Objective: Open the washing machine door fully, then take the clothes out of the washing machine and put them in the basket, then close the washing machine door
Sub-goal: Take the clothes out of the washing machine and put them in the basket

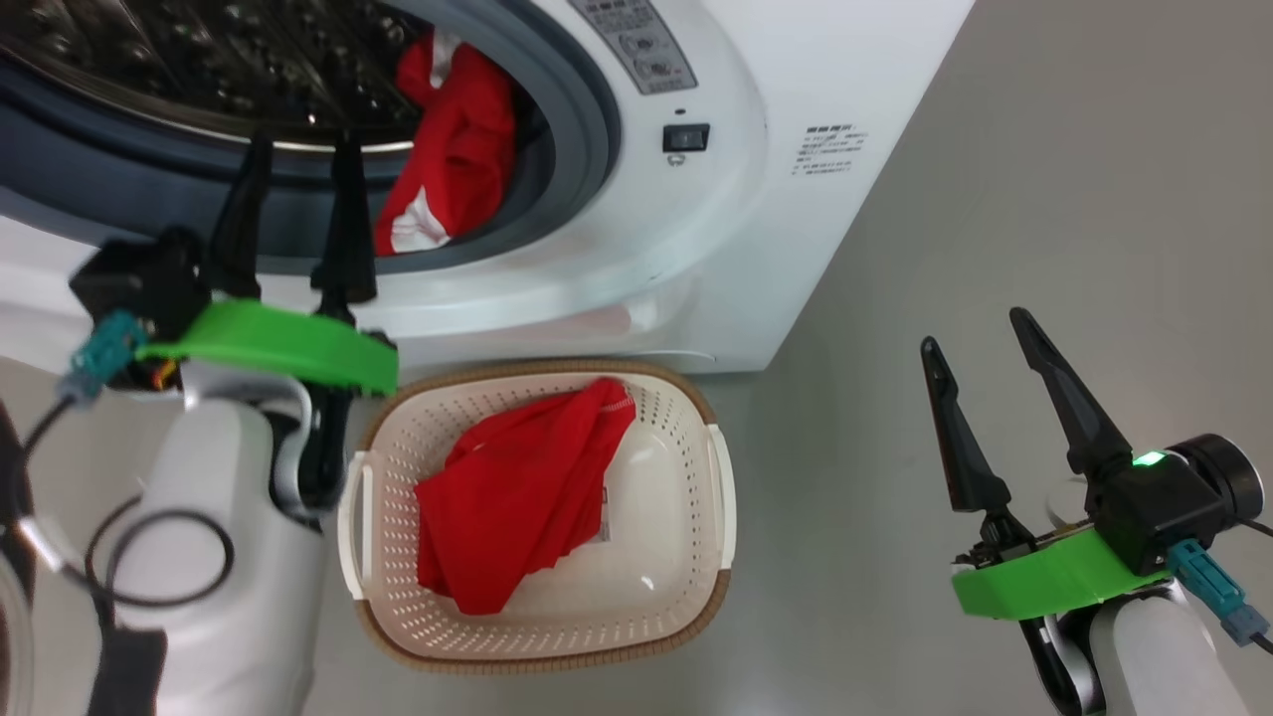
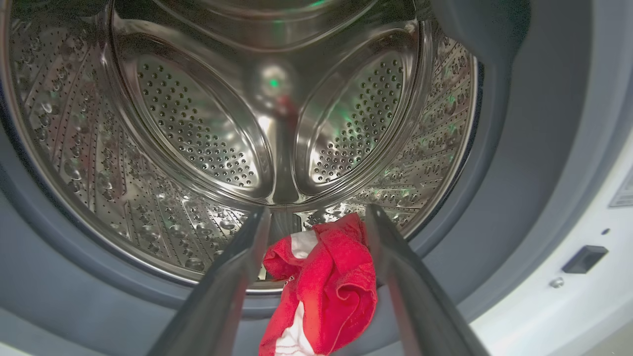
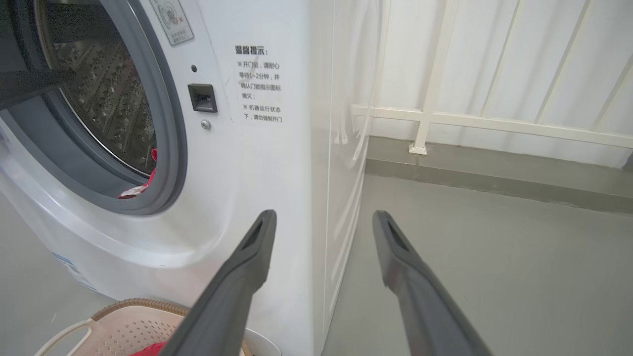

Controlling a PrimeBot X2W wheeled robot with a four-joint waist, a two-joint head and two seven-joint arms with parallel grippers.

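Grey floor (image 1: 995, 249), washing machine (image 1: 796, 80): we see one red garment (image 1: 453, 149) draped over its ring (image 1: 597, 129), second garment (image 1: 517, 497) in basket (image 1: 557, 370) at its foot. Left gripper (image 1: 303, 144) spread at its mouth, right gripper (image 1: 973, 330) spread beside it, both empty. Likely soft, light (may snag): pinch the bunched fold.

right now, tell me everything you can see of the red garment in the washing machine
The red garment is soft, bright red fabric with white panels near its lower end, crumpled and folded on itself. It lies at the front of the steel drum and spills over the drum lip onto the grey rubber ring, hanging down. Nothing grips it: the open left gripper sits before the opening, beside the cloth and apart from it.
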